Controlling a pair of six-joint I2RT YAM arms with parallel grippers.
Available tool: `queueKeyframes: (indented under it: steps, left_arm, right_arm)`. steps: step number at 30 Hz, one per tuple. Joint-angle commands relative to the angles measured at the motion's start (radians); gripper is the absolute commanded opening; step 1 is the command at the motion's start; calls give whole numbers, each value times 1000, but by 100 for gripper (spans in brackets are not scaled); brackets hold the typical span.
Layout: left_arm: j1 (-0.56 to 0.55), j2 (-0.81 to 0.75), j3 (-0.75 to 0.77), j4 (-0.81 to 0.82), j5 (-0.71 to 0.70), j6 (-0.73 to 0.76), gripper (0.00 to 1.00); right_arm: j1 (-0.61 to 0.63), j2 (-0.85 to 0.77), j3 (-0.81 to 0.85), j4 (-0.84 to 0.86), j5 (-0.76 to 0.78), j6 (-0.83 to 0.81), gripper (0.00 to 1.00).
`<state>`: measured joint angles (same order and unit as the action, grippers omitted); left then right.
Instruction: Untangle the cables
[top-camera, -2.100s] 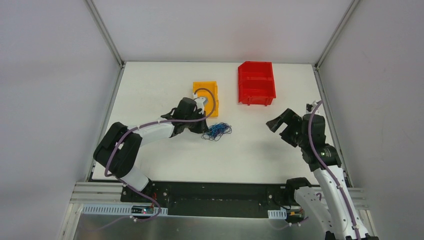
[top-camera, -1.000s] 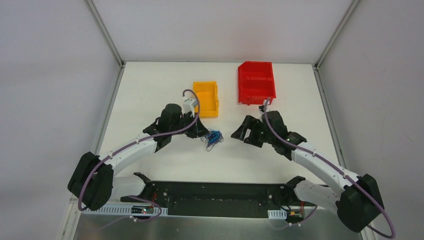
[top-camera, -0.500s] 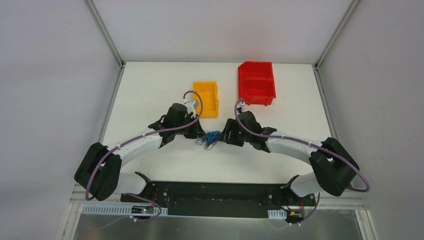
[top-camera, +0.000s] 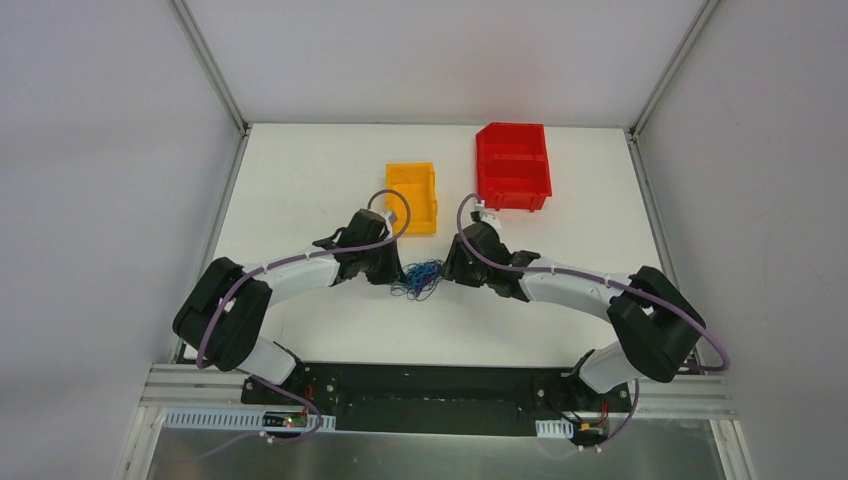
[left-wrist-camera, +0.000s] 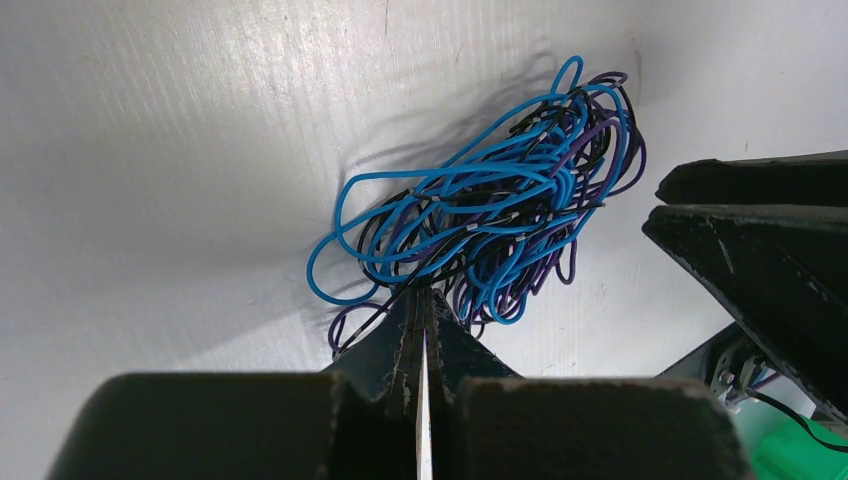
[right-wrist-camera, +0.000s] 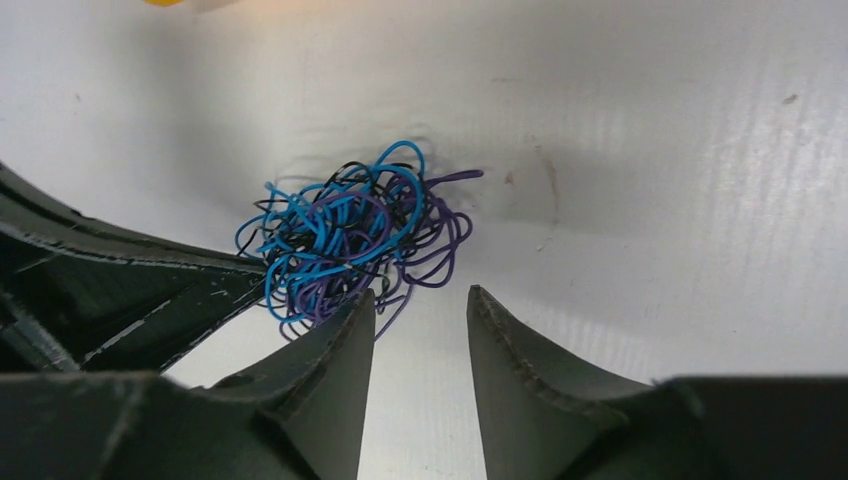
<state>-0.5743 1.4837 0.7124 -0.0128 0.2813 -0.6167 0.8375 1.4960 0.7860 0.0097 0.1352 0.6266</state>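
Top external shows left end effector (top-camera: 398, 272) pinching cables (top-camera: 421, 277), right end effector (top-camera: 448, 270) spread alongside, yellow bin (top-camera: 411, 167) just behind.

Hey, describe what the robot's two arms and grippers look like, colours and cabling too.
The left arm and right arm have white links between bulky black joints. A thin purple cable loops along the outside of each. The left gripper and right gripper each end in two matte black, wedge-shaped fingers with scuffed, ridged inner edges. No markings or sleeves are visible.
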Motion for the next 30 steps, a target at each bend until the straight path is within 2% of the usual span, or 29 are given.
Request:
queueKeyframes:
  steps: [1,8,10,14,16,18,21,26,30]
  left_arm:
    - [5,1,19,-14,11,-12,0]
    - [5,-22,-5,-10,5,-5,0]
    - [5,-28,-10,-10,3,-3,0]
    - [5,-36,-20,-7,3,-8,0]
    - [4,-40,-23,-7,2,-10,0]
    - [4,-46,-26,-7,-3,-11,0]
    - [7,-73,-42,-15,-49,-28,0]
    - [35,-185,-77,-56,-152,-38,0]
    - [114,-266,-94,-103,-185,-34,0]
  right_arm:
    - [-15,4,21,-16,72,52,40]
    - [-58,45,-32,129,-19,119,35]
    - [-63,72,-25,139,-40,129,30]
    - [-63,106,-21,165,-70,145,29]
    - [-63,105,-30,173,-73,150,23]
    - [-66,98,-38,172,-67,152,13]
    - [-84,61,-63,166,-67,154,0]
    - [-166,-82,-108,66,-75,116,0]
    - [-262,-214,-143,-18,-115,58,0]
